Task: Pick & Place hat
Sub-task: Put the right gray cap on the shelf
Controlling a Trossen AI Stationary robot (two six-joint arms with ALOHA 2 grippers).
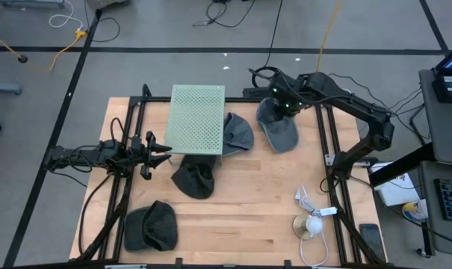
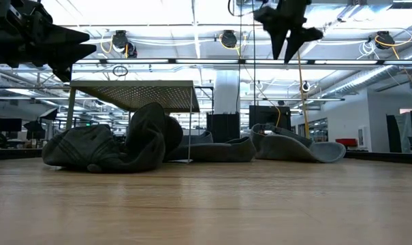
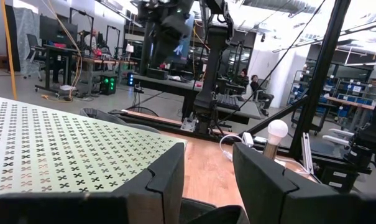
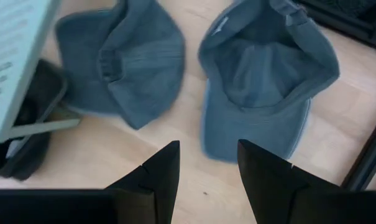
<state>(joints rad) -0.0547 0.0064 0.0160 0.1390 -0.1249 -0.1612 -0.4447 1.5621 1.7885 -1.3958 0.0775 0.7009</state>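
Several dark grey hats lie on the wooden table. One hat (image 1: 279, 128) (image 4: 262, 74) lies upside down at the far right, its hollow facing up. Another hat (image 1: 238, 134) (image 4: 128, 62) rests beside it, partly under the green perforated stand (image 1: 198, 118). A third hat (image 1: 194, 181) lies in front of the stand. A further hat (image 1: 151, 226) is near the front left. My right gripper (image 1: 282, 103) (image 4: 206, 165) hangs open high above the upside-down hat, pointing steeply down. My left gripper (image 1: 163, 147) (image 3: 206, 174) waits open at the left, level, beside the stand.
Black frame rails (image 1: 332, 142) run along both sides of the table. A white cable with a round white piece (image 1: 312, 223) lies at the front right, and a phone (image 1: 370, 236) beside it. Bare wood (image 1: 240, 217) lies at the front middle.
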